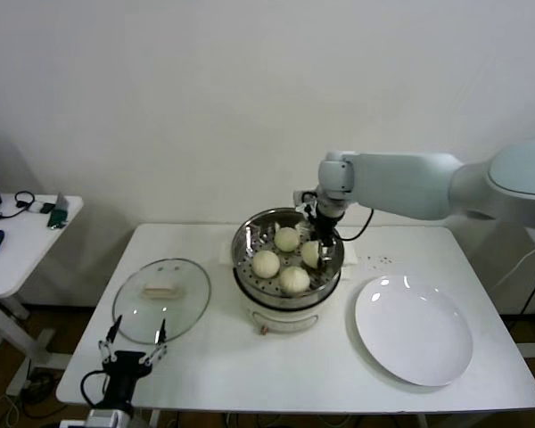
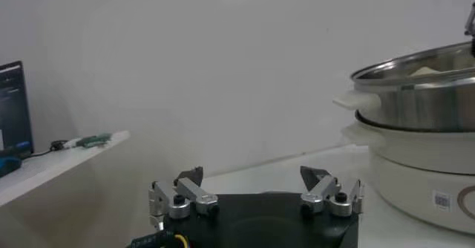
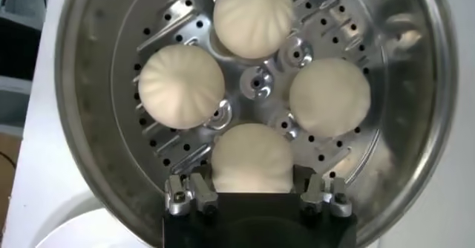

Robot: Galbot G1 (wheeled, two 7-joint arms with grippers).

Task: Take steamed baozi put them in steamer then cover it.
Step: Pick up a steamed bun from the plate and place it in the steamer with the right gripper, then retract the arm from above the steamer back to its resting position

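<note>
The steel steamer (image 1: 242, 242) stands on its cream base (image 1: 281, 317) at the table's middle. Four cream-white baozi lie in it: one far (image 1: 287, 238), one left (image 1: 266, 263), one near (image 1: 294, 279), one right (image 1: 311, 253). My right gripper (image 1: 320, 253) reaches down into the basket. In the right wrist view it (image 3: 252, 169) is open, with its fingers (image 3: 202, 174) close on both sides of the right baozi (image 3: 252, 157), which rests on the perforated bottom (image 3: 256, 82). My left gripper (image 1: 135, 337) is open and empty at the table's front left; it also shows in the left wrist view (image 2: 252, 177).
The clear glass lid (image 1: 160, 299) with its cream handle lies flat left of the steamer. A bare white plate (image 1: 413, 330) lies to the right. A side table (image 1: 22, 241) with small items stands far left. The steamer's side (image 2: 423, 101) shows in the left wrist view.
</note>
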